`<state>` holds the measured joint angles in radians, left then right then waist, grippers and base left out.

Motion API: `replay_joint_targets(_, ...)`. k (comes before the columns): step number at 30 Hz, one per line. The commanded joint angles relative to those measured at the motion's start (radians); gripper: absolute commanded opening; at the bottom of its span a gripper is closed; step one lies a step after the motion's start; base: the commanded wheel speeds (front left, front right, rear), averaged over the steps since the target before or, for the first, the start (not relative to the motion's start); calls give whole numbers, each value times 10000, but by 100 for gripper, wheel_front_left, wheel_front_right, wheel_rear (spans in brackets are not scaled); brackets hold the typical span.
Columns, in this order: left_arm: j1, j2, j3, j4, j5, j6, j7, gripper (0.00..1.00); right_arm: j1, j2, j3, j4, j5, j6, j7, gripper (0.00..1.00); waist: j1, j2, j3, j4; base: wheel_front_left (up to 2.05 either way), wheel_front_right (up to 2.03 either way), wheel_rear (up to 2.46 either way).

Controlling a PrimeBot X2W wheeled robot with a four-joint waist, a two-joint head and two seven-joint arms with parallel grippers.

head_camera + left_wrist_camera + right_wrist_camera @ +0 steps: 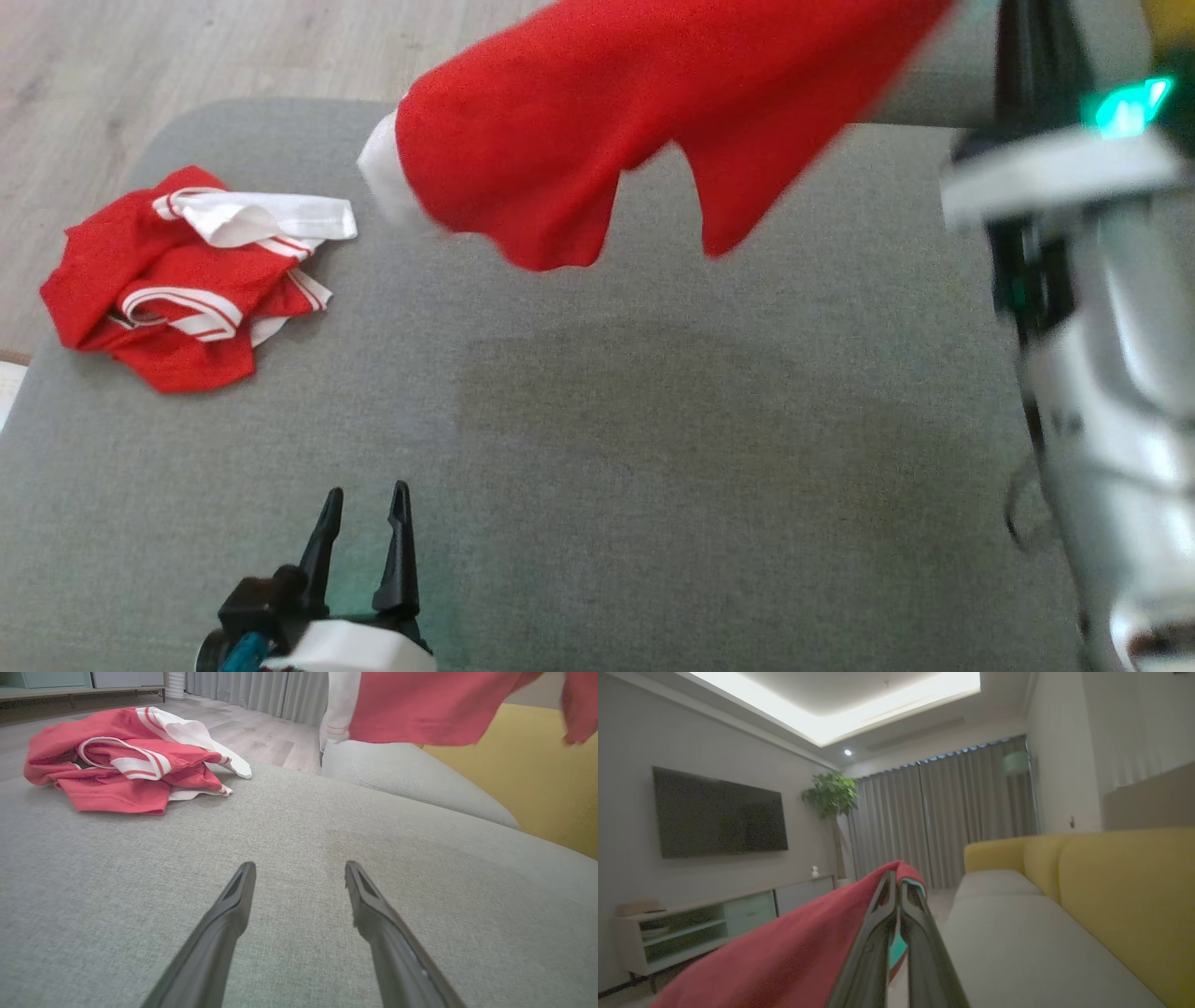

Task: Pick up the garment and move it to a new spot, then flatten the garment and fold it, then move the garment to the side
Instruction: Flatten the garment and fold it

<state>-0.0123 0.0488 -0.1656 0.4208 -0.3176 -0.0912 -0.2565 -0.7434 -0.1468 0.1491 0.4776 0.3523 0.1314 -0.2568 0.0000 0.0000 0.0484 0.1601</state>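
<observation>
A red garment with a white cuff [579,121] hangs in the air above the far part of the grey sofa seat [653,420], blurred by motion. My right gripper [898,887] is shut on a fold of it, raised high, and the cloth [784,961] drapes down to the left of its fingers. The hanging garment [420,704] also crosses the top of the left wrist view. My left gripper [364,509] sits low at the near edge of the seat, open with nothing between its fingers [233,896].
A second crumpled red garment with white stripes [187,275] lies at the far left of the seat [121,760]. The pale right forearm [1102,355] rises along the right edge. A yellow sofa back [1125,891] runs to the right; wooden floor [140,56] lies beyond.
</observation>
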Motion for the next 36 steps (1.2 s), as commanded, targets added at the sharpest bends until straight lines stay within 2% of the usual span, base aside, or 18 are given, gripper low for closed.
replay_joint_targets(1, -263, 14, 225, -314, -62, 36, -53, 100, 324, -55, -19, 34, -123, -7, -49, 0, 0, 0, 69, -49, 0, 0, 0)
replay_joint_targets(5, -434, 14, 96, -335, -48, -7, -53, 100, 1393, -381, -311, 1457, -680, -7, -49, 0, 0, 0, 305, -228, 0, 0, 0)
replay_joint_targets(6, -492, 14, 68, -333, -33, -22, -53, 100, 1643, -449, -374, 1807, -900, -7, -49, 46, 0, 0, 367, -294, 0, 0, 0)
replay_joint_targets(7, -560, 14, 39, -325, -19, -39, -53, 100, 1840, -436, -538, 2015, -1019, -7, -49, 100, 0, 0, 431, -359, 0, 0, 0)
replay_joint_targets(12, -840, 14, -28, -296, -1, -78, -53, 100, 2682, -166, -1038, 1990, -1612, -7, -49, 100, 0, 0, 617, -789, 0, 0, 0)
replay_joint_targets(20, -1070, 14, -179, -270, -124, -86, -53, 100, 3551, 244, -654, 1311, -2289, -7, -49, 100, 0, 0, 653, -1140, 0, 0, 0)
replay_joint_targets(26, -1122, 14, -406, -259, -211, -94, -53, 100, 4023, 495, 139, 1990, -2255, -7, -49, 100, 0, 0, 704, -1000, 0, 0, 0)
replay_joint_targets(36, -1057, 14, -344, -176, -119, -110, -53, 100, 3928, 684, 80, 2619, -2036, -7, -49, 100, 0, 0, 838, -579, 0, 0, 0)
